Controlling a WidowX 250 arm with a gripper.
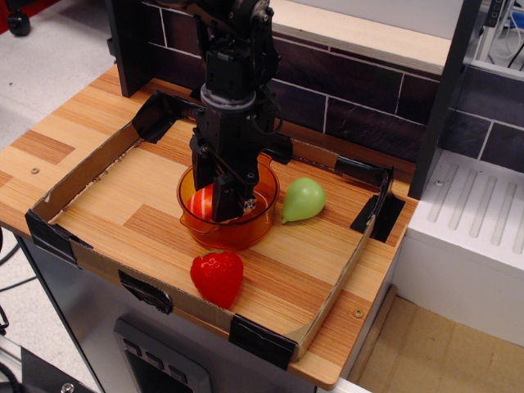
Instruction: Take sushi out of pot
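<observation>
I'm working the grasp step: gripper (219, 199) is reaching into the pot (237, 232), fingers straddling the sushi (201, 201) inside. Can't tell if it's clamped yet. Next I'm needing a firm pinch, then a straight lift clearing the rim.

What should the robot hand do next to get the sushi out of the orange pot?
Probably lift straight up. The gripper is down inside the pot, its fingers on either side of the sushi and seemingly closed on it. The sushi still sits below the rim, so rising first should keep it from bumping the wall.
</observation>
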